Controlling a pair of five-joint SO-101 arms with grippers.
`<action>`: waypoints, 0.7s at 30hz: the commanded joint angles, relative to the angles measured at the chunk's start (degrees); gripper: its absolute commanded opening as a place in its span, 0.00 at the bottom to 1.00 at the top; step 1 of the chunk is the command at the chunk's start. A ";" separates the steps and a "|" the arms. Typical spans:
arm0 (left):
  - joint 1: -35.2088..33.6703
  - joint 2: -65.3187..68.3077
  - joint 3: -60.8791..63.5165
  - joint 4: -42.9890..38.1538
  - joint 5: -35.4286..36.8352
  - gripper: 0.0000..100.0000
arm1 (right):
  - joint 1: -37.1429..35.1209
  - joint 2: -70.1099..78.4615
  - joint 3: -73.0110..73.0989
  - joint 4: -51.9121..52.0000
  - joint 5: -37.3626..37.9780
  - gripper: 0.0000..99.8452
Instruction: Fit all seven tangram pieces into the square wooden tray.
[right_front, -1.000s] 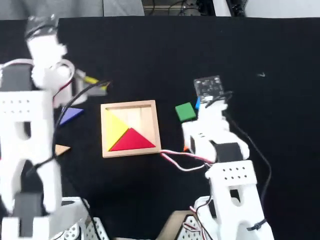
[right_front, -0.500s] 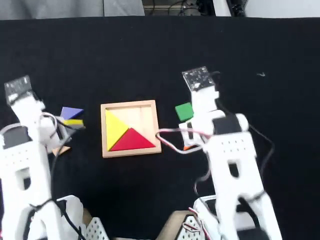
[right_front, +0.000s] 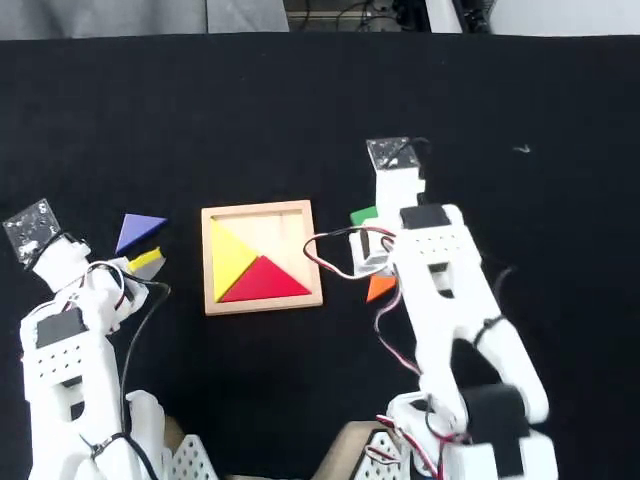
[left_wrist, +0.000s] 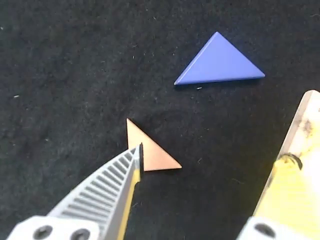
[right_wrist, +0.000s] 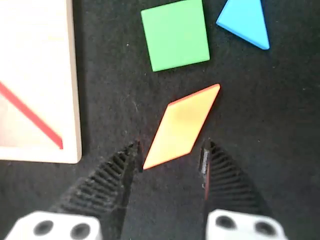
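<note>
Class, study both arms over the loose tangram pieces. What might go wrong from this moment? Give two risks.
1. The right gripper is open around just one narrow corner of the orange parallelogram. Closing there may spin the flat piece out rather than grip it.
2. One of the fingers of the left gripper overlaps the edge of the tan triangle. Descending from here might pin or shove the piece instead of straddling it.

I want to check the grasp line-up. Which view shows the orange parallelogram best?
The right wrist view: the whole orange parallelogram lies flat, with just one narrow corner between the fingertips of the open right gripper. In the high view the right arm hides all but one orange corner.
</note>
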 joint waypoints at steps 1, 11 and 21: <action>-0.22 -1.05 -0.40 -0.88 0.53 0.39 | -1.76 2.33 -1.10 -3.34 -0.70 0.20; -0.22 -1.05 -0.31 -0.88 0.44 0.39 | -1.58 6.20 -1.80 -4.66 -3.78 0.20; -0.22 -1.05 -0.22 -0.88 0.26 0.39 | -1.41 7.96 -1.27 -7.03 -3.69 0.20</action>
